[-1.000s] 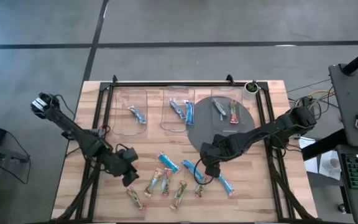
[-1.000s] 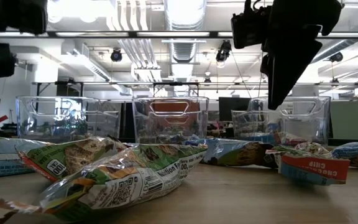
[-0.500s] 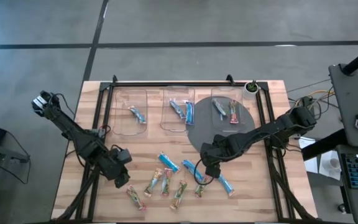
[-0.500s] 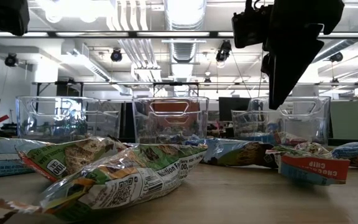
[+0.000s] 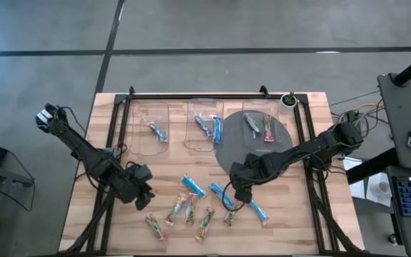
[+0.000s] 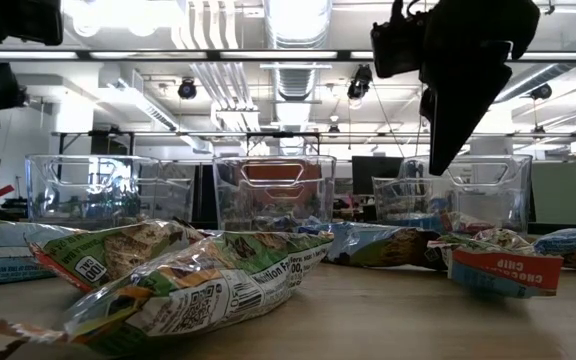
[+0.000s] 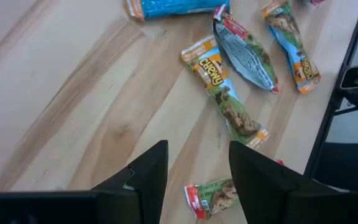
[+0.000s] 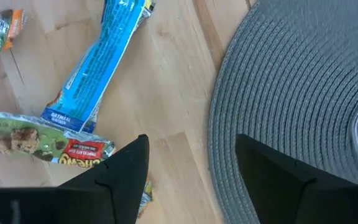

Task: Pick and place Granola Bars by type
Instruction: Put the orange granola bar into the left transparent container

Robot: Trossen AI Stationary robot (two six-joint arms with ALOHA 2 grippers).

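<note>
Left gripper (image 5: 145, 201) now slightly farther back, beside loose Granola Bars (image 5: 191, 208).

Bare wood lies open under my left gripper (image 5: 143, 199), its fingers parted. The granola bars (image 5: 191, 205) crowd the front middle. Three clear bins (image 5: 150, 127) and a grey mat (image 5: 234, 150) block the back.

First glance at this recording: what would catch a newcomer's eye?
A scatter of small wrapped granola bars, bright blue and tan-green, lies across the near half of the wooden table. Both dark arms hang over it with fingers apart: the left gripper at the scatter's left edge, the right gripper by a blue bar. Behind stand three clear plastic bins, each already holding bars.
</note>
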